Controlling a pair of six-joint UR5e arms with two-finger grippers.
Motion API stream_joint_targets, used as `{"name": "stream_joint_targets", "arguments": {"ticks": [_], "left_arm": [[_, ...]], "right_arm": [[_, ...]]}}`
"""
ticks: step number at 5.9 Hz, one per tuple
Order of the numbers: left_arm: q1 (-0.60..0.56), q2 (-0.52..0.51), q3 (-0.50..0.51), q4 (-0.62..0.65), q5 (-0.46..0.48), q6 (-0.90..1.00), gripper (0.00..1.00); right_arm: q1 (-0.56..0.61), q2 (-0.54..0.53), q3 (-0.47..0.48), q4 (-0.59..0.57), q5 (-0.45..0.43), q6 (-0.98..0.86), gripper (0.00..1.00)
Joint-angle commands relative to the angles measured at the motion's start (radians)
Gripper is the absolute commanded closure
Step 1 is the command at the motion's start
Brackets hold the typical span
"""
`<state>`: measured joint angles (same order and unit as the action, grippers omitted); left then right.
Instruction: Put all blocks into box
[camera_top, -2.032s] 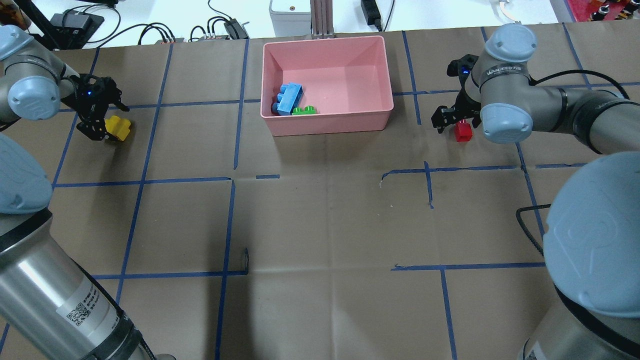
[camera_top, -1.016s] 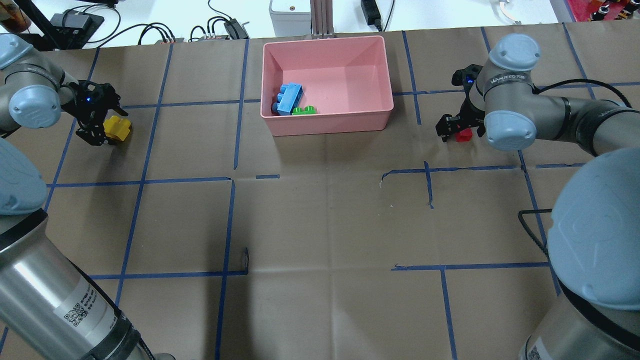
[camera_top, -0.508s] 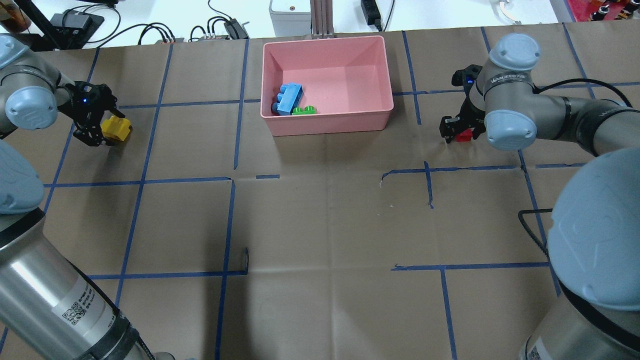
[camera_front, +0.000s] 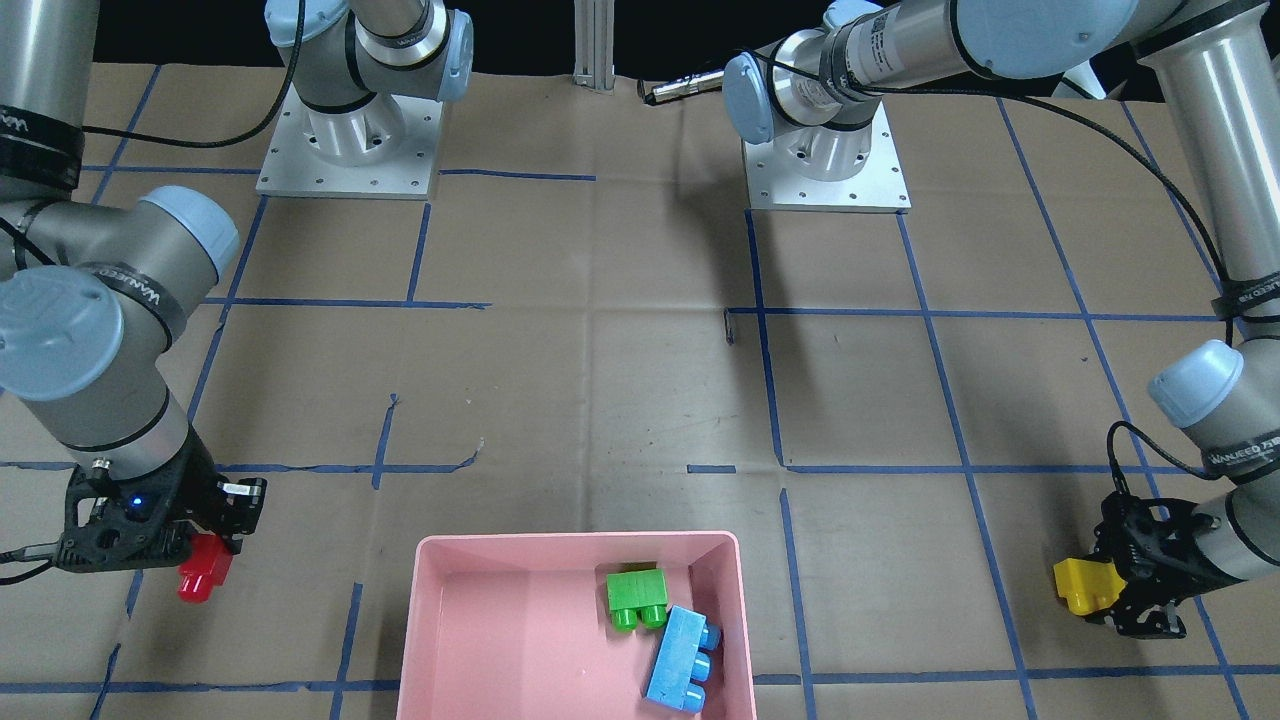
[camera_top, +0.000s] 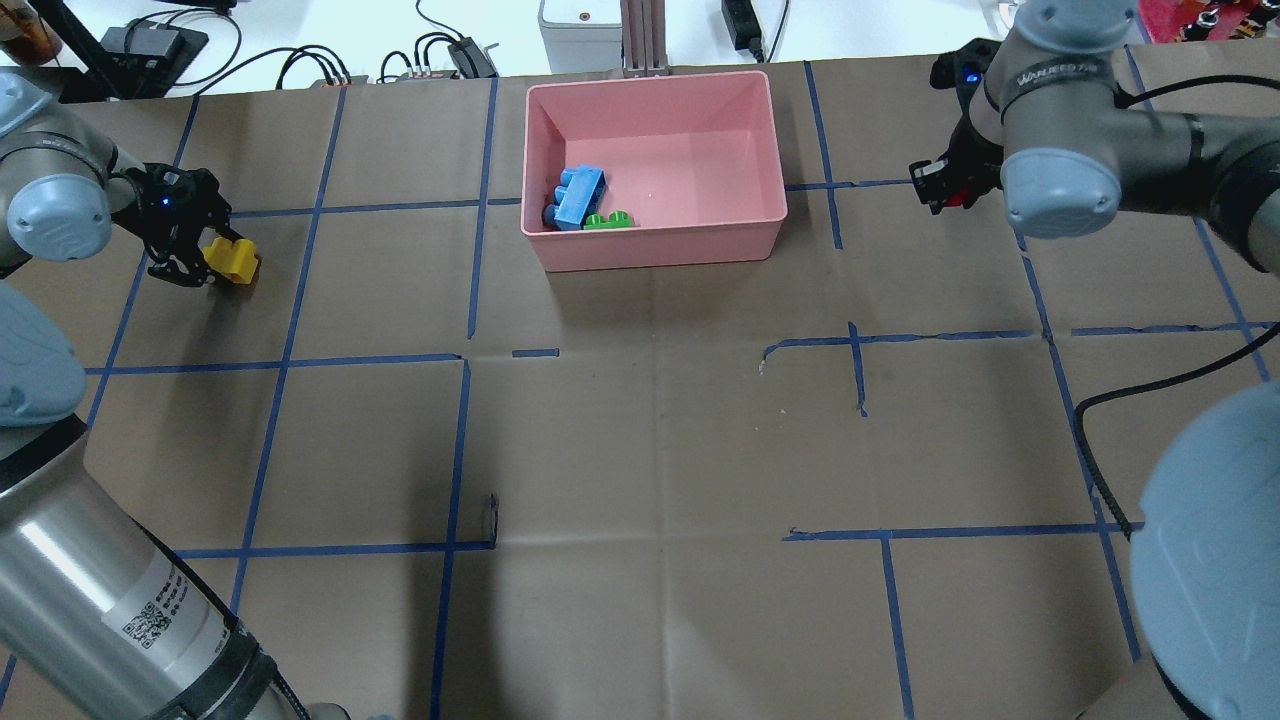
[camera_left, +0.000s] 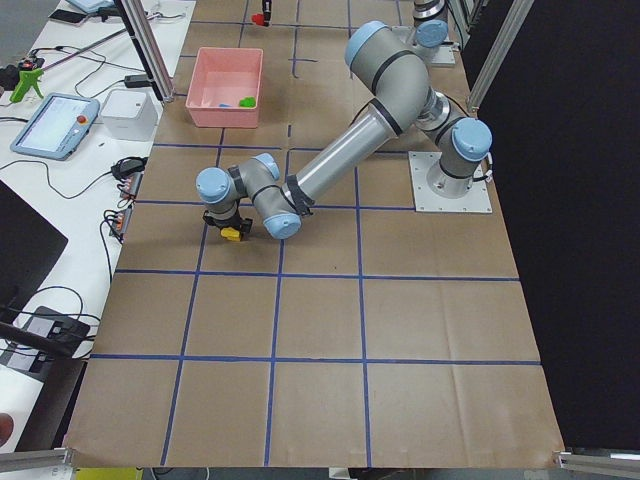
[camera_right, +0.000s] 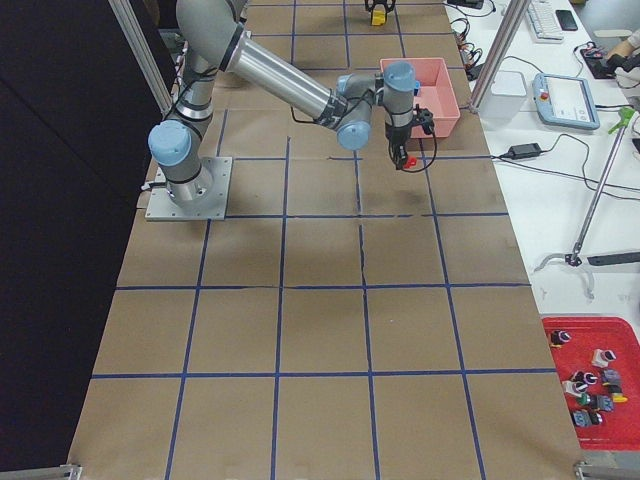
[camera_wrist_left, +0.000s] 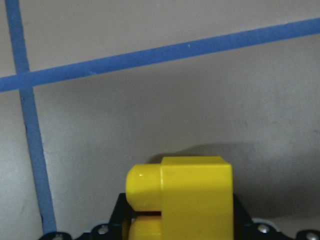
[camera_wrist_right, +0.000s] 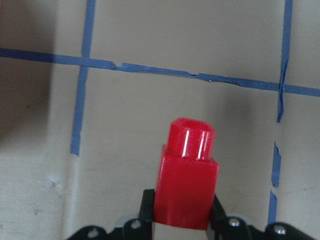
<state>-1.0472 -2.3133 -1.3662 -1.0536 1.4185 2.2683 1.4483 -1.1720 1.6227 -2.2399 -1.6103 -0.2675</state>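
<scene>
The pink box (camera_top: 650, 80) stands at the far middle of the table, and it also shows in the front view (camera_front: 580, 541). The light-blue brick (camera_top: 580, 197) and the green brick (camera_top: 608, 221) lie inside it at its near left. My left gripper (camera_top: 208, 264) is closing on the yellow brick (camera_top: 232, 262), low over the table far to the left of the box; the left wrist view shows the brick (camera_wrist_left: 185, 200) between the jaws. My right gripper (camera_top: 945, 192) is shut on the red brick (camera_wrist_right: 187, 180) and holds it above the table to the right of the box.
Blue tape lines cross the brown paper table cover. Cables, a white unit (camera_top: 580, 30) and other devices lie beyond the table's far edge. The two arm bases (camera_front: 348, 150) stand at the robot's side of the table.
The right gripper closed on its brick, and the left one started closing. The right gripper has risen with the red brick. The left gripper has barely shifted at the yellow brick.
</scene>
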Motion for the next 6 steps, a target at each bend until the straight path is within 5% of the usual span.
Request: {"name": "stream_joint_targets", "arguments": {"ticks": [1, 2, 4, 6], "left_arm": [[-0.002, 0.017, 0.007, 0.003, 0.008, -0.016, 0.65], [-0.005, 0.061, 0.031, -0.008, 0.016, -0.047, 0.69], [-0.011, 0.153, 0.132, -0.238, 0.019, -0.192, 0.72], [-0.042, 0.172, 0.223, -0.382, 0.042, -0.387, 0.75]], "right_arm": [[0.142, -0.015, -0.128, 0.072, 0.003, 0.019, 0.98], [0.221, 0.061, -0.195, 0.054, 0.063, 0.025, 0.98], [0.328, 0.235, -0.353, -0.044, 0.148, 0.1, 0.98], [0.351, 0.272, -0.397, -0.063, 0.153, 0.152, 0.97]]}}
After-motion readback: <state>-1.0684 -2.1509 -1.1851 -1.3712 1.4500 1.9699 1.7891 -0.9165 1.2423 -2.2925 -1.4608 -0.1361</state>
